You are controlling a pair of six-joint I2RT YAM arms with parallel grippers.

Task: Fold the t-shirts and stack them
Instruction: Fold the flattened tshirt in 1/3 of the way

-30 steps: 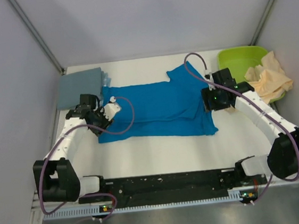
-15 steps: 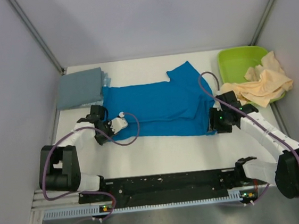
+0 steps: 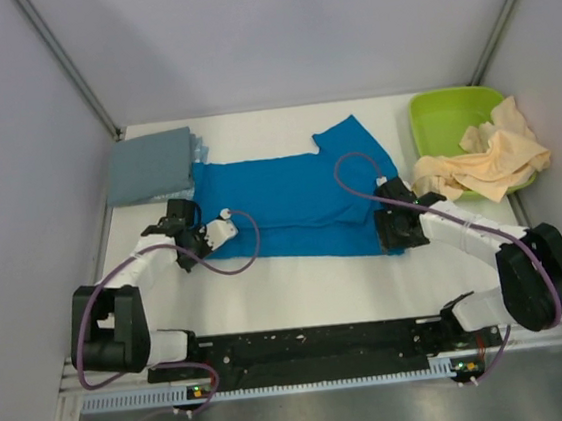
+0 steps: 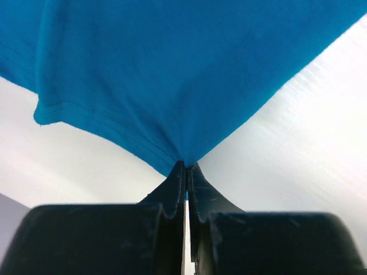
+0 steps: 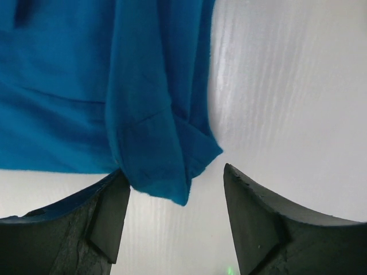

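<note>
So, the left gripper (image 4: 186,172) was pinched tight on the 8 o'clock hem corner of the blue t-shirt (image 3: 290,204). The right gripper (image 5: 173,172) sat jaws apart around its 4 o'clock corner, not gripping yet. I'd bite both layers there, then lift evenly. Folded grey-blue shirts (image 3: 150,164) lay at 10 o'clock, the cream one (image 3: 492,163) over the green tub (image 3: 442,113) at 2.

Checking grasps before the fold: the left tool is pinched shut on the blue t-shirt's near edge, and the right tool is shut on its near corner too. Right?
No. The right tool is open: the right wrist view shows its jaws apart, straddling a corner of the blue t-shirt, not gripping it. The left tool is pinched shut on the near edge.
</note>
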